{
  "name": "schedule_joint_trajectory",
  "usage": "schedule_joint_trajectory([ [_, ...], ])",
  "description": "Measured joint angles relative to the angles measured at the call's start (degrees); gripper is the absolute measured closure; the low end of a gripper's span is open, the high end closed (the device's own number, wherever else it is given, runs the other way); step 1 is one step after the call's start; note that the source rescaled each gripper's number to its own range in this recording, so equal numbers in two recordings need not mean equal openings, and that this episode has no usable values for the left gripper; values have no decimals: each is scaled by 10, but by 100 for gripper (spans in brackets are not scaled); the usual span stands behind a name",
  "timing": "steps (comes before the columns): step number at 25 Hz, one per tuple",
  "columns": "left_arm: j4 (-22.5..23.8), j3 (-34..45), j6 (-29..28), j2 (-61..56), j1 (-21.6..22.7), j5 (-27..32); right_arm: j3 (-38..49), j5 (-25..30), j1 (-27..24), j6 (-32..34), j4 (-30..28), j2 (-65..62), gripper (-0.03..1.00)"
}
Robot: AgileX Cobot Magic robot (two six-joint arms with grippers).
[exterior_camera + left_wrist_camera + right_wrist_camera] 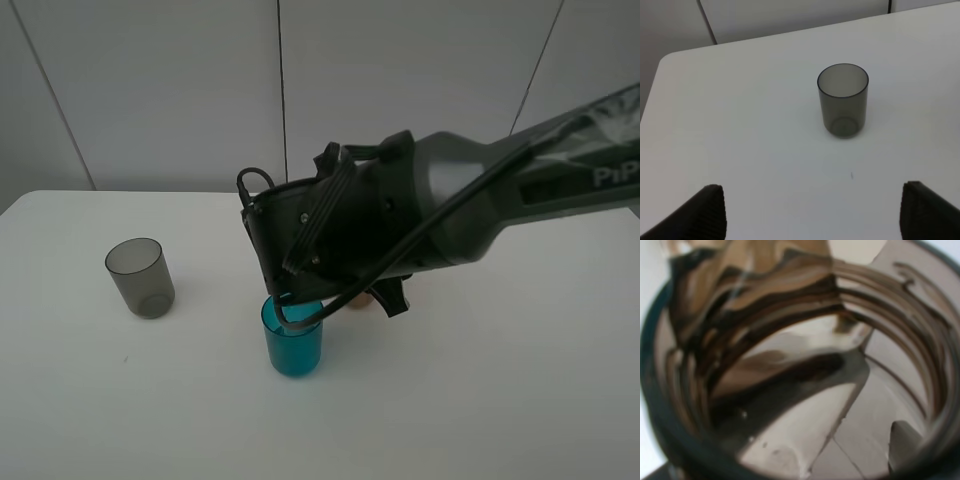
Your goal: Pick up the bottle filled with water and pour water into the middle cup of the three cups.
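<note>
The teal-blue middle cup (pixel 293 345) stands upright at the table's front centre. My right arm reaches across from the right, and its wrist (pixel 330 240) hangs right above the cup's rim. The arm hides the bottle in the high view. In the right wrist view the smoky brown bottle (pixel 800 370) fills the frame, tilted and very close, held by my right gripper (pixel 372 292). The smoky grey cup (pixel 140 277) stands at the left and also shows in the left wrist view (pixel 842 100). My left gripper (pixel 812 215) is open and empty, short of the grey cup.
A small brownish-pink patch (pixel 360 298) shows under the right arm, behind the teal cup; I cannot tell what it is. A black cable loop (pixel 290 318) hangs over the teal cup's rim. The white table (pixel 500 400) ends at a grey wall behind.
</note>
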Motion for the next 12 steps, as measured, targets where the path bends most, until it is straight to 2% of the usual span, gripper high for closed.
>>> schedule_joint_trajectory([
  [12,0,0,0,0,0,0,0,1,0,-17,0,0,96],
])
